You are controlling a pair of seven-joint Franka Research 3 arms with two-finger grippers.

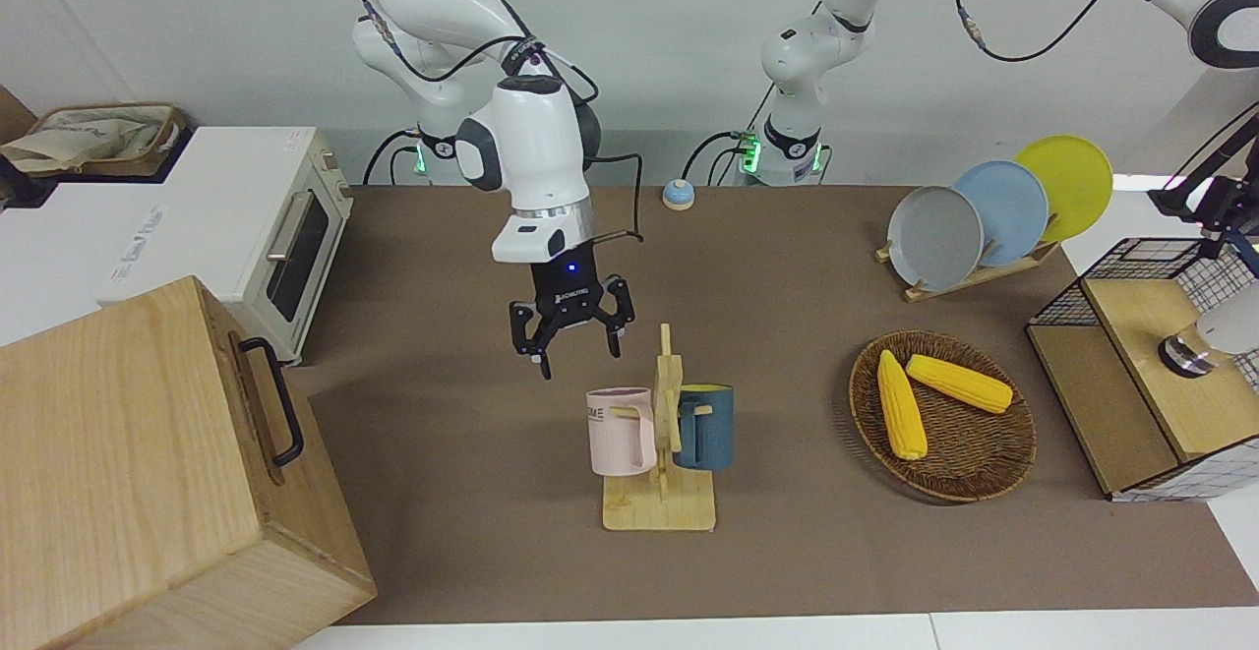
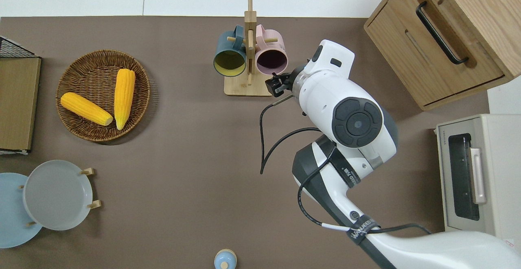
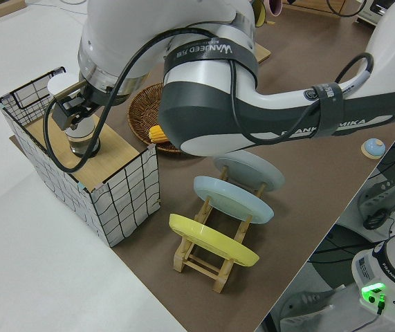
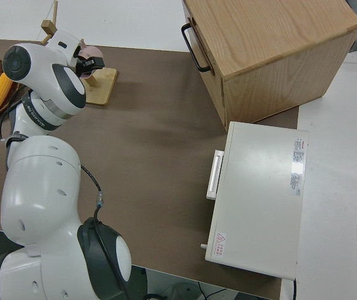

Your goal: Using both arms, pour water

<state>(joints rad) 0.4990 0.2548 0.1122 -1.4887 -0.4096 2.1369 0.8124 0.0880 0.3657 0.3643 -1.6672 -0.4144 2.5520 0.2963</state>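
Right gripper (image 1: pixel 572 340) up in the air, jaws spread and empty, just beside the pink mug (image 1: pixel 621 431) on its robot-ward side. Pink mug and dark blue mug (image 1: pixel 704 425) hung on a wooden mug rack (image 1: pixel 665 493) mid-table. Left gripper (image 3: pixel 72 114) down over a metal cup (image 3: pixel 83 145) on the wooden shelf in a wire basket (image 3: pixel 124 190); finger state impossible to tell. Wicker basket (image 1: pixel 974 468) with two corn cobs (image 1: pixel 900 404) near the rack.

Two mugs (image 1: pixel 621 431) on wooden rack (image 1: pixel 661 504)

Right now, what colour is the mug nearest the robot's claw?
Pink: the pink mug on the wooden rack, clearest in the front view.
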